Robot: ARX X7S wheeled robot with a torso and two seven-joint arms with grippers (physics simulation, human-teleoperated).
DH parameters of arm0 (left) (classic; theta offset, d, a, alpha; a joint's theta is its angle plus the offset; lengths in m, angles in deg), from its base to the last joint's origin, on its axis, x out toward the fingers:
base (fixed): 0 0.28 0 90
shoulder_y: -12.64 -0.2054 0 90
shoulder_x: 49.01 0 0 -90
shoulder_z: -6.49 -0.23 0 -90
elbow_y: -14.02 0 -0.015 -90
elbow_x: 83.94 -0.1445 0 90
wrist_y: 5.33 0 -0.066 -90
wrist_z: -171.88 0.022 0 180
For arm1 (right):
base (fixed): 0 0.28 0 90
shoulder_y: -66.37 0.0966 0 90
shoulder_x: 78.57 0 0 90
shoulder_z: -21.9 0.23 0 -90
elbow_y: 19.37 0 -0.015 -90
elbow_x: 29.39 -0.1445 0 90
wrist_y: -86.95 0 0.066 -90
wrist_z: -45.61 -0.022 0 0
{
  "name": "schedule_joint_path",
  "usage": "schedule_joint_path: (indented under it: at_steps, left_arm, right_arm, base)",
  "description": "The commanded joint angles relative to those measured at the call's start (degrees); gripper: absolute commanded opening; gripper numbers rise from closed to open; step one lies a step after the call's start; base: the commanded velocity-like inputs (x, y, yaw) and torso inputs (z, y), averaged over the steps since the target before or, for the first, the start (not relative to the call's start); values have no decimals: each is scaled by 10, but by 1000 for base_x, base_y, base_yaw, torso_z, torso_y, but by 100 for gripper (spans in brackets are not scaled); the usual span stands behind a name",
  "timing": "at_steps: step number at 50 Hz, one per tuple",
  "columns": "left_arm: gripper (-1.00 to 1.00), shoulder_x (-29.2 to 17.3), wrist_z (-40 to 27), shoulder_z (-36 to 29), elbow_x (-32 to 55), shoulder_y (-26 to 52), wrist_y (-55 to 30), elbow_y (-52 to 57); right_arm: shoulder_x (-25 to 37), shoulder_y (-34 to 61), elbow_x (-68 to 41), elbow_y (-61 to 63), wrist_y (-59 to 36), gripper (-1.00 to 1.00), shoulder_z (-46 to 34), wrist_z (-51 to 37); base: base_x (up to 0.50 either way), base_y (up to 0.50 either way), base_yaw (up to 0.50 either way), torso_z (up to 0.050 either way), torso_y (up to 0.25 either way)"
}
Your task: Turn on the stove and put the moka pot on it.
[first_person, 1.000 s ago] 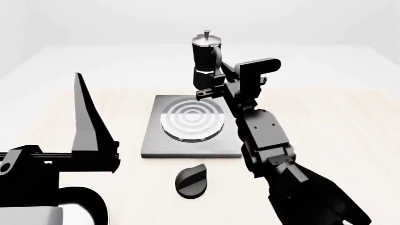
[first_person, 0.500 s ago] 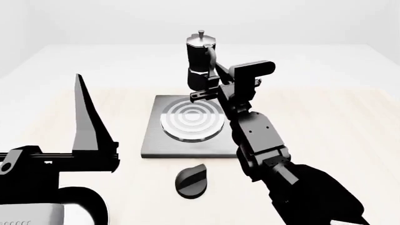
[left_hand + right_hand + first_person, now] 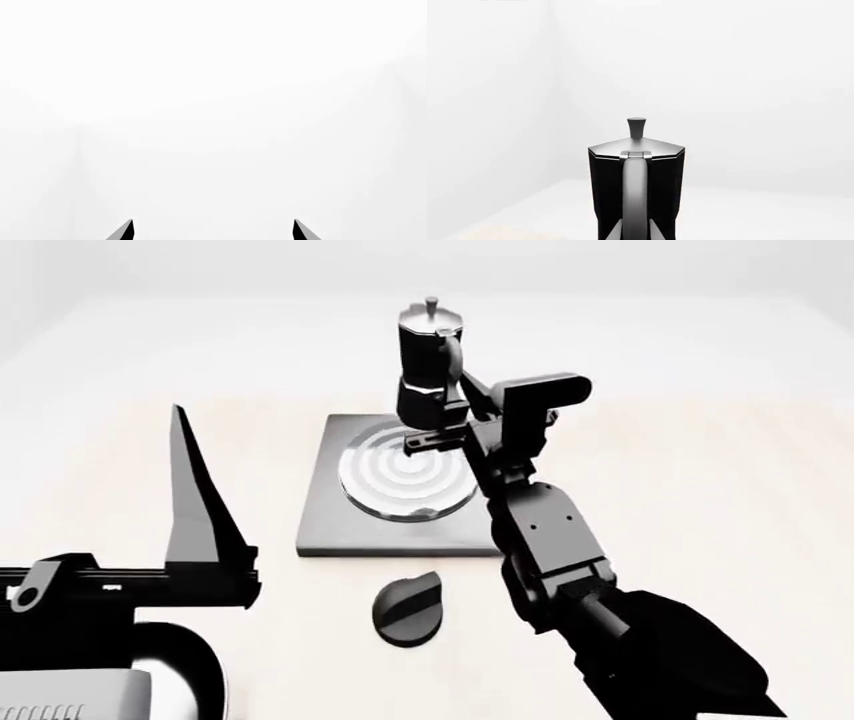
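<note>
Your right pincer [image 3: 454, 425] pinches the handle of the one black-and-silver faceted moka pot [image 3: 427, 365], held above the far edge of the single flat grey metal stove slab [image 3: 327, 525] on the pale tabletop [image 3: 694, 470]. Lowered off-centre, it could tip from the rings. The one round black knob [image 3: 407, 608] sits nearer you; your left pincer [image 3: 212, 231] stands spread.

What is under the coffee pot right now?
The moka pot is gripped by its handle in the right gripper. Below it in the head view lies the far edge of the grey stove. The pot's bottom is hidden, so touching or not is unclear.
</note>
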Motion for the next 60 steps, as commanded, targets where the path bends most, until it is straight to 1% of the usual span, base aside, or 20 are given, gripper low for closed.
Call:
schedule_joint_path:
  at_steps: [1,26,36,38,41,60]
  left_arm:
    - [100,0,-1,-1,1,-3,11,-8]
    - [100,-3,-5,-3,2,-6,11,-6]
    - [100,-4,-6,-2,4,-9,17,-10]
    - [100,-4,-7,-2,5,-9,17,-9]
    - [100,-5,-7,-3,4,-8,17,-10]
    - [100,-7,-7,-7,6,-5,16,-13]
  right_arm:
    - [-1,10,-2,11,24,-100,2,3]
    - [-1,11,-10,23,49,-100,-10,7]
    - [-1,21,-11,26,50,-100,-9,-7]
    - [-1,12,-8,25,62,-100,-11,-9]
    - [0,24,-12,29,53,-100,-9,-14]
    - [0,25,-11,32,55,-100,-9,-10]
  base:
    - [0,0,0,2,-121]
    - [0,0,0,2,-122]
    - [0,0,0,2,-121]
    - [0,0,0,2,-121]
    - [0,0,0,2,-118]
    - [0,0,0,2,-109]
